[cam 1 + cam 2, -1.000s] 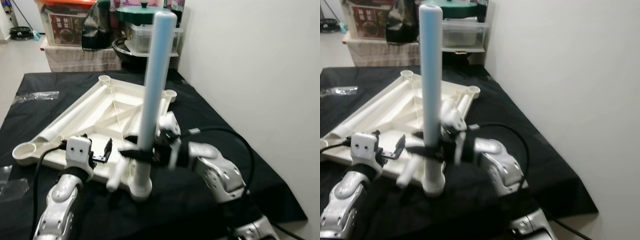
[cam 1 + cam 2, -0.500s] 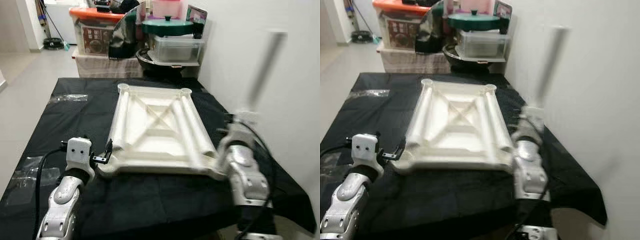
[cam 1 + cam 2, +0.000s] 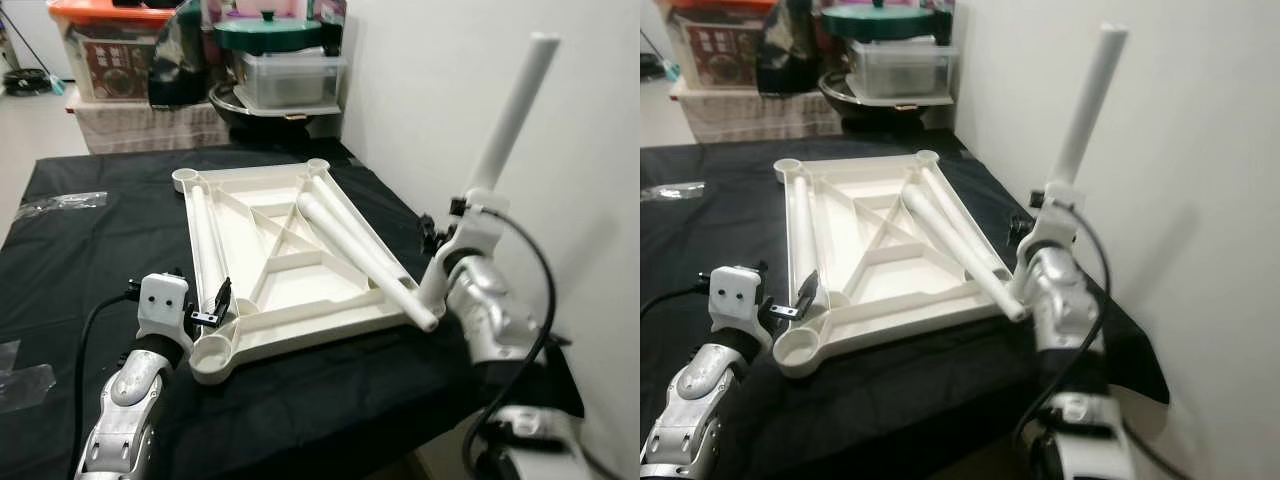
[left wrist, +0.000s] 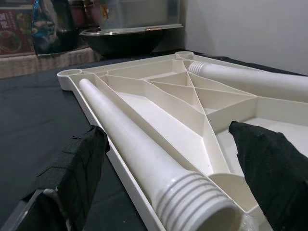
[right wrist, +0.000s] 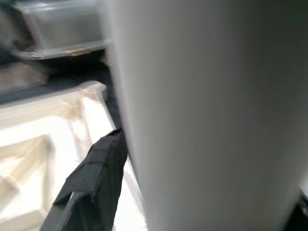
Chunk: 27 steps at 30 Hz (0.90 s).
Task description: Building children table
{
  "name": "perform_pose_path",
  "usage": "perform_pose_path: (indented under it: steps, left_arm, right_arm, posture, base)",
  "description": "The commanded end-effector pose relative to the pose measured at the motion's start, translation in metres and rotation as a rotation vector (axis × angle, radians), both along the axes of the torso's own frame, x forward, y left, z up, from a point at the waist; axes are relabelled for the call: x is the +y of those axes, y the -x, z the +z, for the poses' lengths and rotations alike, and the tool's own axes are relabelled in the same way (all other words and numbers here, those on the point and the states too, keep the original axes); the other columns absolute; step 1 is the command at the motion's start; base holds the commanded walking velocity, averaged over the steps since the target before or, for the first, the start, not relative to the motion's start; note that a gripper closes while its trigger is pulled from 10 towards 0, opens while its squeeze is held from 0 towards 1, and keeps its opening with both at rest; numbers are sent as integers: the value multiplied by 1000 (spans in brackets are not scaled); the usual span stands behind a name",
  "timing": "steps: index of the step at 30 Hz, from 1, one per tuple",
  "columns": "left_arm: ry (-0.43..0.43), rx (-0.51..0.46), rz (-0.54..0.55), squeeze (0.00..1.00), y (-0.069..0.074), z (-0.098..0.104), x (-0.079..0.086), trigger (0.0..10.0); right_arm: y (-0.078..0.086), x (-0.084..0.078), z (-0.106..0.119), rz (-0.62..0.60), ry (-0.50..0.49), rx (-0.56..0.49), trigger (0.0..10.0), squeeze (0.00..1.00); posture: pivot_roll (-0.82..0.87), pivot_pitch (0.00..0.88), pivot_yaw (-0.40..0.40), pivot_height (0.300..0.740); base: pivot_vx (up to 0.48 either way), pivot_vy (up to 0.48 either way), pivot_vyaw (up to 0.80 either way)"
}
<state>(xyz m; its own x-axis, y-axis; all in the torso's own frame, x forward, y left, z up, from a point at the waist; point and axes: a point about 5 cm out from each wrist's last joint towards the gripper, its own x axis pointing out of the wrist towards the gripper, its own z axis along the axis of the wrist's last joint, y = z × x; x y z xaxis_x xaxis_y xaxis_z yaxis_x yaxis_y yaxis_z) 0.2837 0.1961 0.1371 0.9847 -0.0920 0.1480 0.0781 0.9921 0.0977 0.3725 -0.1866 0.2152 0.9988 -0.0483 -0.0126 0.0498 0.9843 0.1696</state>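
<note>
Left eye view, right gripper (image 3: pixel 436 235) fingers clamping white leg (image 3: pixel 510 112), no legible writing

Beyond the black cloth's (image 3: pixel 60 250) far edge you see 1 green-lidded pot (image 3: pixel 268 30) on 1 clear container (image 3: pixel 290 80).

Two black padded fingers (image 4: pixel 77 163) of the left gripper (image 4: pixel 168 168), spread wide either side of a white threaded-end table leg (image 4: pixel 144 154) lying in the upturned white tabletop (image 4: pixel 202 106) (ribs crossing in an X). Another leg (image 4: pixel 250 82) resting along the far side. Black cloth (image 4: pixel 33 106) beneath. Beyond, a dark bowl (image 4: pixel 125 41) under a clear container (image 4: pixel 139 12).
</note>
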Motion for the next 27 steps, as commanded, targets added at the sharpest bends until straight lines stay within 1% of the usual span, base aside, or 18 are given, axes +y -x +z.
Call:
perform_pose_path:
  steps: [1,2,4,5,6,8,9,11,13,16,20,21,22,23,24,25,26,27]
  left_arm:
    - [-5,5,0,0,1,-2,-2,10000]
    - [-5,5,-1,0,1,-2,-2,10000]
    - [-5,5,-1,0,1,-2,-2,10000]
    - [-8,5,-5,0,1,-2,-3,10000]
    - [-8,5,-5,0,1,-2,-3,10000]
    - [-11,-1,-1,0,0,0,-1,10000]
    - [-11,-1,-1,0,0,0,-1,10000]
    - [-13,-1,1,0,1,0,-1,10000]
    - [-13,-1,1,0,1,0,-1,10000]
    - [-17,4,-2,0,3,-1,-1,10000]
    - [-18,5,-2,0,3,-1,-1,10000]
    - [-20,5,-2,0,3,-1,0,10000]
    - [-20,5,-2,0,3,-1,0,10000]
    - [-20,4,-2,0,2,-1,0,10000]
    - [-20,4,-2,0,2,-1,0,10000]
    - [-19,4,-3,0,2,-1,-1,10000]
    - [-19,4,-3,0,2,-1,-1,10000]
    - [-19,5,-6,0,1,-1,-2,10000]
  right_arm:
    - [-4,18,16,290,-35,-77,10000,0]
    - [-3,23,25,473,-29,-136,10000,0]
    - [-3,23,25,473,-29,-136,10000,0]
    - [3,27,32,687,-90,-176,10000,0]
    - [3,27,32,687,-90,-176,10000,0]
    - [27,54,32,1103,-49,-230,10000,0]
    - [27,54,32,1103,-49,-230,10000,0]
    - [57,85,16,1404,48,-232,10000,0]
    - [57,85,16,1404,48,-232,10000,0]
    - [85,110,-3,1631,69,-198,10000,0]
    - [90,115,-7,1670,62,-192,10000,0]
    - [85,121,-13,1614,69,-172,5059,0]
    - [85,121,-13,1614,69,-172,5059,0]
    - [69,123,-21,1465,69,-111,0,0]
    - [69,123,-21,1465,69,-111,0,0]
    - [48,120,-32,1226,117,-35,0,0]
    - [48,120,-32,1226,117,-35,0,0]
    - [25,106,-47,911,164,90,0,0]
  posture:
    - [61,0,-118,740]
    - [60,0,-118,740]
    - [60,0,-118,740]
    - [64,0,-121,740]
    - [64,0,-121,740]
    - [80,0,-130,740]
    - [80,0,-130,740]
    - [86,0,-131,740]
    - [86,0,-131,740]
    - [94,0,-132,740]
    - [91,0,-131,740]
    - [90,0,-131,740]
    - [90,0,-131,740]
    - [83,0,-127,740]
    - [83,0,-127,740]
    - [81,0,-127,740]
    - [81,0,-127,740]
    - [71,0,-123,740]
  base:
    - [0,0,0]
    - [0,0,0]
    - [0,0,0]
    - [0,0,0]
    - [0,0,0]
    - [0,0,0]
    - [0,0,0]
    - [0,0,0]
    - [0,0,0]
    - [0,0,0]
    - [0,0,0]
    - [0,0,0]
    - [0,0,0]
    - [0,0,0]
    - [0,0,0]
    - [0,0,0]
    - [0,0,0]
    - [0,0,0]
